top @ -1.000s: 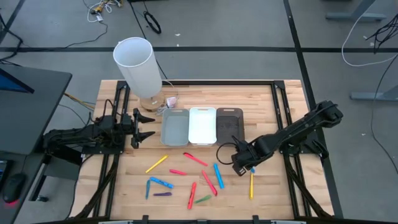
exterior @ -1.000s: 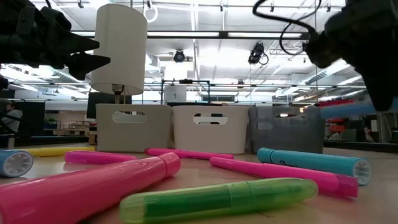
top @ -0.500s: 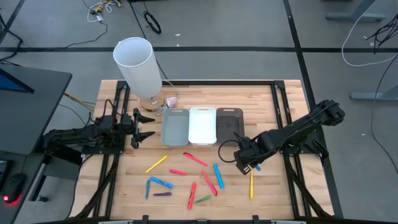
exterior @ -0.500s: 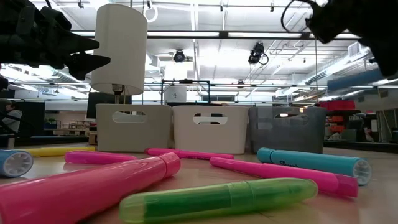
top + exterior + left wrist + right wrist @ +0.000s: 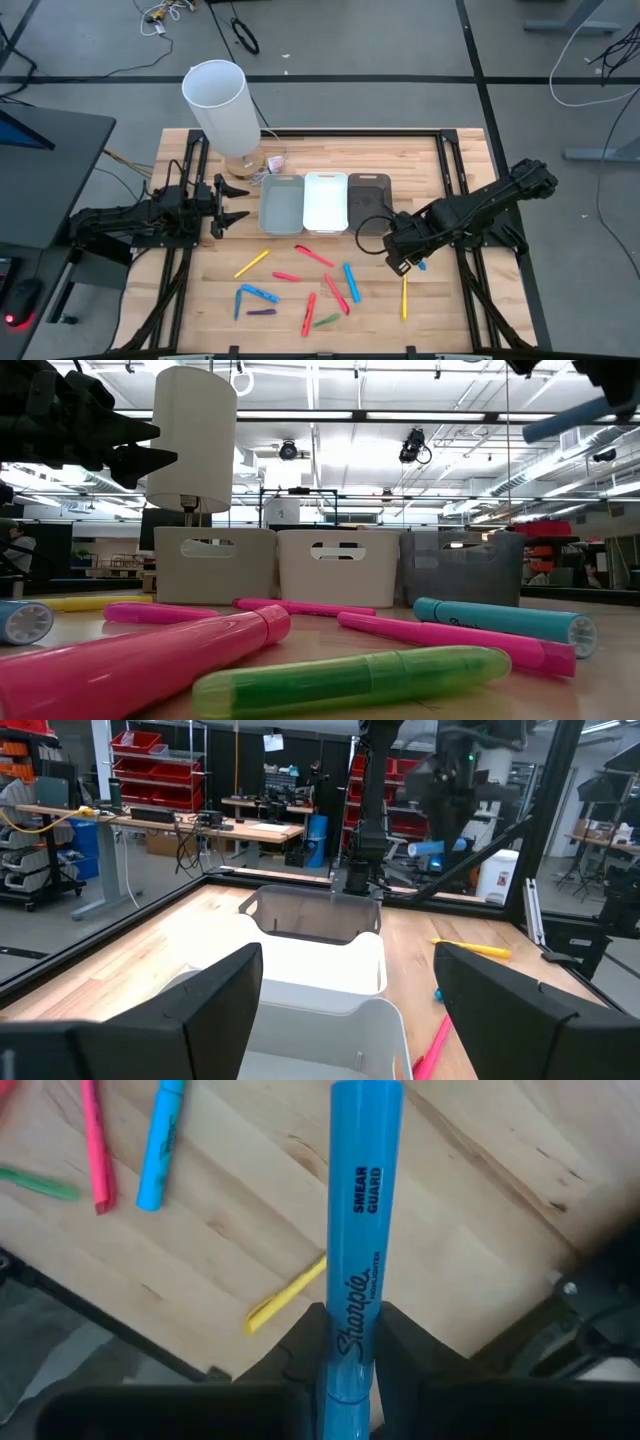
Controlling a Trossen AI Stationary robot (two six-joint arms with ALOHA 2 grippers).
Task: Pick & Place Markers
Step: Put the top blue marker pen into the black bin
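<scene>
My right gripper (image 5: 404, 260) is shut on a blue marker (image 5: 365, 1200) above the table's right middle, just near of the dark bin (image 5: 369, 198). The marker also shows high in the low view (image 5: 580, 418). Several markers lie flat on the wood: a yellow one (image 5: 252, 263), a red one (image 5: 313, 256), a blue one (image 5: 351, 281), a second yellow one (image 5: 404, 298) and a green one (image 5: 326, 320). My left gripper (image 5: 236, 207) waits open and empty left of the pale grey bin (image 5: 282, 203). My right gripper pinches the blue marker's barrel near one end (image 5: 350, 1342) between its two fingers (image 5: 302, 1342), one on each side. The rest of the marker sticks out past the fingers. It is lifted clear of the table, slightly tilted from level.
Three bins stand side by side at the table's middle: pale grey, white (image 5: 325, 201) and dark. A tall white cylinder (image 5: 222, 105) on a wooden foot stands at the far left. Bare wood (image 5: 440, 160) lies to the right of the bins.
My right gripper has risen with the blue marker and drifted a little toward the table's right edge; the marker has stayed in its hold, well above the table.
</scene>
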